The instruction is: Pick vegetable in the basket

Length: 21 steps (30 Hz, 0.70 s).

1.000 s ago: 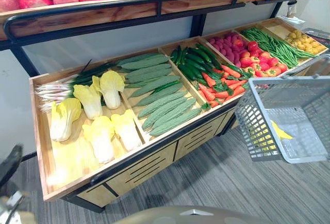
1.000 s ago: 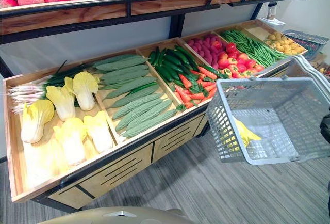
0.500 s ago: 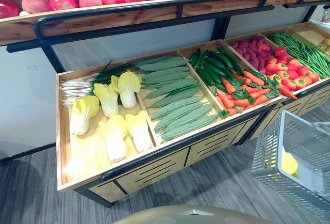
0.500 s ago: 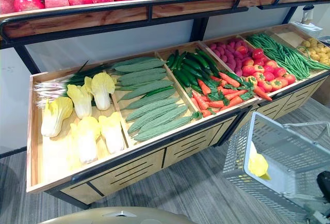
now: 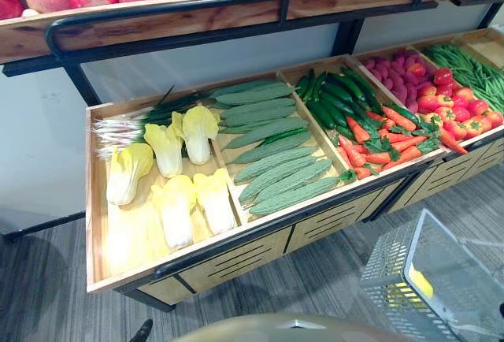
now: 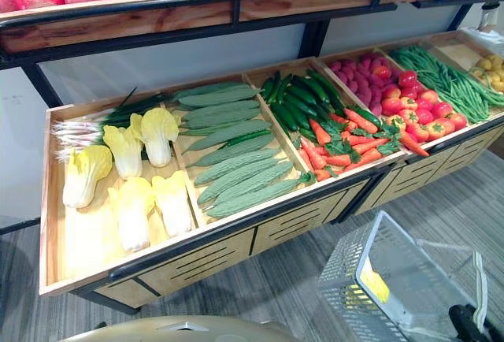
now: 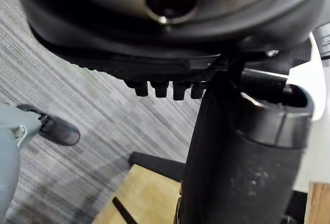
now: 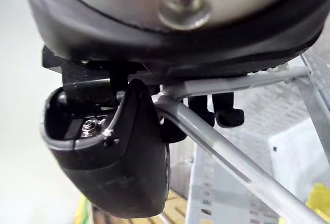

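Observation:
A grey mesh basket hangs low in front of the vegetable stand, at the right, with a yellow item inside. In the right wrist view my right hand has its fingers curled round the basket's grey handle. My left hand is at my side over the grey floor, fingers straight, holding nothing. On the wooden stand lie pale cabbages, long green gourds, dark cucumbers and carrots.
Spring onions lie at the stand's back left. Purple roots, round red fruits and green beans fill the compartments further right. An upper shelf with red apples overhangs the back. Grey carpet lies before the stand.
The basket has come down from stand height to near the floor, still held by my right hand. The camera has also shifted, so the stand sits further right in view.

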Motion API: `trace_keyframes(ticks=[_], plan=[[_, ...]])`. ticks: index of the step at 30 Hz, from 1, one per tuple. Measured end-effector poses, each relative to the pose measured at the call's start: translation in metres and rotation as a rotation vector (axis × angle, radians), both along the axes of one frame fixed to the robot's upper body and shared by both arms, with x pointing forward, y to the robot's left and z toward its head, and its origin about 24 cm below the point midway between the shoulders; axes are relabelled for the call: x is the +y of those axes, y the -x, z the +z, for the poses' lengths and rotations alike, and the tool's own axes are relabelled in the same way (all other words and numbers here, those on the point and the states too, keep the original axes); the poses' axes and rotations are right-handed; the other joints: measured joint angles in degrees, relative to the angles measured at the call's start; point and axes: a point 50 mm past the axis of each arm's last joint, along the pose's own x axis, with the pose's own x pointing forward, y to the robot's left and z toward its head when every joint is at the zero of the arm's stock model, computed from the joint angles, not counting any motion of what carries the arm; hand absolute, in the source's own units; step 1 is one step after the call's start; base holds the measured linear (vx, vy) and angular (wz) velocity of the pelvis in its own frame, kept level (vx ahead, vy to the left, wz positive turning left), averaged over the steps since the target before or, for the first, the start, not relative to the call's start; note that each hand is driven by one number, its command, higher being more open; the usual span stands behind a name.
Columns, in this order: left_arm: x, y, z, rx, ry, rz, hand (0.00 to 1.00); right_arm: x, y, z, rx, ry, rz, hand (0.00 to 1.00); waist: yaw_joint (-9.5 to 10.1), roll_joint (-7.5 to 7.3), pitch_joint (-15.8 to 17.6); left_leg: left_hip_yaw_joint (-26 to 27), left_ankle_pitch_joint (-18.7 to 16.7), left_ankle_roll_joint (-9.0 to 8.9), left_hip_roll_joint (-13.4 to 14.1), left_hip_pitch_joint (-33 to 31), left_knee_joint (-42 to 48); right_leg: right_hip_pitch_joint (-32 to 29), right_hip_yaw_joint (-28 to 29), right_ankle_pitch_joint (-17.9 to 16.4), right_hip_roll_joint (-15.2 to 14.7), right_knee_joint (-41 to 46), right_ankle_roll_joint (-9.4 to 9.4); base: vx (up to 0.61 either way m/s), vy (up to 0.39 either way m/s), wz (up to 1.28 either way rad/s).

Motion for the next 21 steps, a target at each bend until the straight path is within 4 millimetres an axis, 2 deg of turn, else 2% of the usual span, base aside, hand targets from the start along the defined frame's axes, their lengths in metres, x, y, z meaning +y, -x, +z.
trace_keyframes(ticks=[2, 6, 9, 14, 21], plan=[[-0.005, -0.002, -0.004, 0.009, 0.034, -0.031, 1.0, 0.015, 0.015, -0.022, 0.012, -0.127, -0.086, 0.0, -0.01, 0.03, 0.0, -0.2, -0.3, -0.03, 0.0, 0.2, 0.0, 0.2, -0.3, -0.8, -0.1, 0.7, 0.12, 0.04, -0.01, 0.07], [-0.02, -0.006, -0.011, 0.027, 0.101, -0.096, 1.0, 0.041, 0.028, -0.047, 0.043, -0.298, -0.145, 0.0, -0.14, 0.03, 0.4, -0.9, -0.6, 0.1, -0.3, 0.7, 0.0, 1.2, -0.9, -1.2, -0.5, 0.9, 0.14, 0.07, -0.002, 0.06], [-0.029, -0.012, -0.013, 0.016, 0.129, -0.134, 1.0, 0.053, 0.035, -0.053, 0.057, -0.331, -0.179, 0.0, -0.22, 0.04, 1.5, -0.9, -1.0, 0.51, -1.0, 1.9, 0.0, 1.8, -0.9, -2.0, -1.4, 1.7, 0.35, 0.0, 0.005, 0.02], [-0.031, -0.015, -0.013, 0.015, 0.133, -0.177, 1.0, 0.066, 0.038, -0.059, 0.07, -0.366, -0.171, 0.0, -0.76, 0.08, 1.9, -0.5, -1.2, 0.63, -1.3, 2.4, 0.0, 2.1, -0.7, -2.1, -1.7, 1.7, 0.45, -0.02, 0.004, -0.03], [-0.034, -0.019, -0.014, 0.026, 0.14, -0.255, 1.0, 0.077, 0.019, -0.067, 0.068, -0.402, -0.071, 0.0, -0.3, 0.07, 1.9, -0.4, -1.2, 0.63, -1.3, 2.5, 0.0, 2.1, -0.7, -2.1, -1.7, 1.7, 0.45, 0.0, 0.0, 0.0]])
